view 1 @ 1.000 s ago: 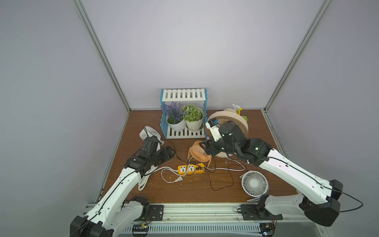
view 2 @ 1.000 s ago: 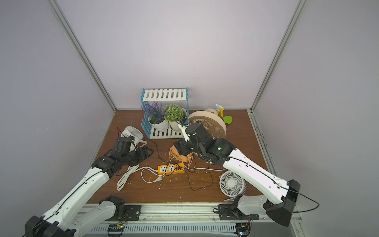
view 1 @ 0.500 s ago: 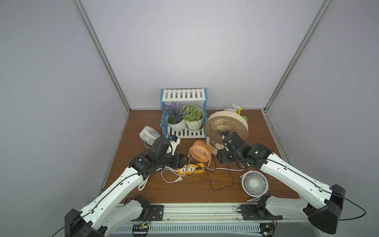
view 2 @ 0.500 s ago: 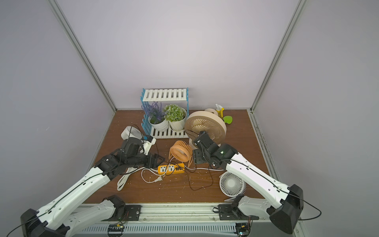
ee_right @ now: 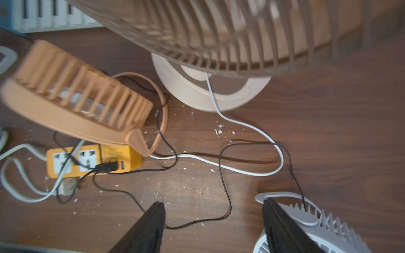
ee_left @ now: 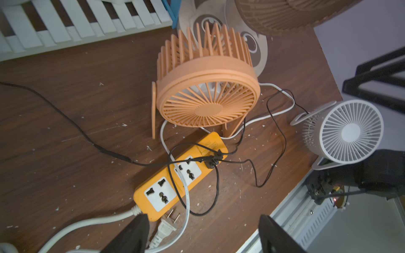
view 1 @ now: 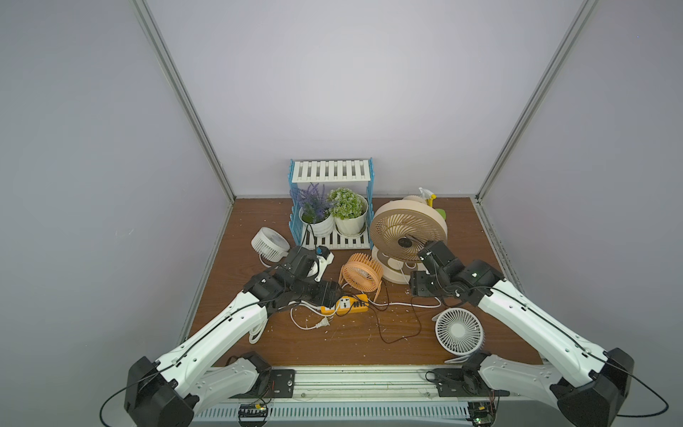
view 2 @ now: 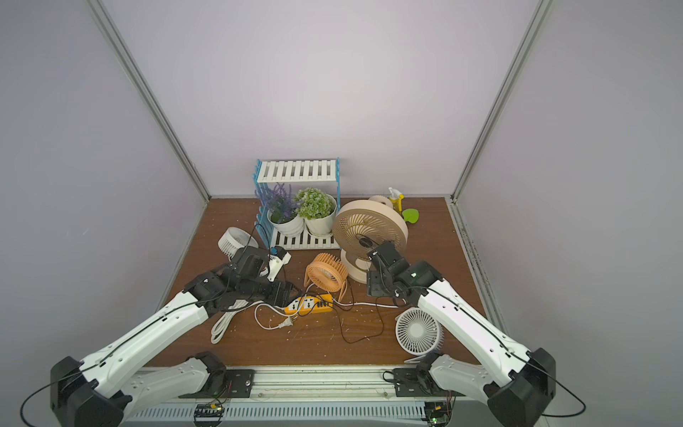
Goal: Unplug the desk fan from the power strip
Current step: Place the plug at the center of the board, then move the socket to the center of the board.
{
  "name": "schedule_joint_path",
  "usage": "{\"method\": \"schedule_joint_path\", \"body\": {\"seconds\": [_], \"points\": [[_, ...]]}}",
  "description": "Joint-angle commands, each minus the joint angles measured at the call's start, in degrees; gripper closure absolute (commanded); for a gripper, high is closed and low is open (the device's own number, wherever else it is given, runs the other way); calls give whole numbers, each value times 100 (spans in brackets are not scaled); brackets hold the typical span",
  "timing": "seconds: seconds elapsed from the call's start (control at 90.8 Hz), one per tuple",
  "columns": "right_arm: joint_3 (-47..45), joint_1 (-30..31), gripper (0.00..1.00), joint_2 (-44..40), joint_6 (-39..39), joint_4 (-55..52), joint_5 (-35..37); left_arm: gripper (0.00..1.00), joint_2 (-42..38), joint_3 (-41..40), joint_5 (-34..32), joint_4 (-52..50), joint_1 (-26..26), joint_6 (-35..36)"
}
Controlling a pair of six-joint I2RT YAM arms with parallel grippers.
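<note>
Left gripper (ee_left: pixel 203 216): jaws spread wide, empty, poised above the cord end of the power strip (ee_left: pixel 157 193).

Right gripper (ee_right: pixel 213 202): jaws likewise apart, nothing held, hovering over bare table (ee_right: pixel 328 131) beside the white fan (ee_right: pixel 328 236), well apart from the strip.

Power strip (view 1: pixel 345 305), in both top views: flat near the table's middle, a little toward the front edge, just in front of the orange fan (view 1: pixel 360 273). Same strip (view 2: pixel 309 305): both socket faces vacant. Two black plugs (ee_left: pixel 213 161) seated in the row of small ports. Loose white two-pin plug (ee_left: pixel 167 223) lying beside the cord end.

Hazards, as judged:
- Black leads (ee_left: pixel 114 154) looped and crossed over the strip. Easy to pinch cable instead of plug body, or the wrong plug altogether. Unclear which lead serves which fan.
- Strip probably light, apt to slide or lift with the pull unless pinned down.
- Orange fan just beside the ports, liable to tip if a loop snags its stand.
</note>
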Motion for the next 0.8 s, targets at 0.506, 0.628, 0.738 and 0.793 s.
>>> {"method": "schedule_joint_path", "body": {"seconds": [0.506, 0.628, 0.738, 0.793], "points": [[-340, -775, 18, -580, -593, 1072, -201, 18, -590, -537, -902, 1836, 377, -1751], [-12, -786, 9, -756, -920, 669, -459, 16, -439, -331, -558, 2261, 374, -1180], [403, -808, 3, -899, -1100, 211, -536, 13, 89, 308, -82, 2296, 375, -606], [722, -850, 1, -940, -1217, -3, -508, 13, 422, 685, 163, 2292, 371, -416]]}}
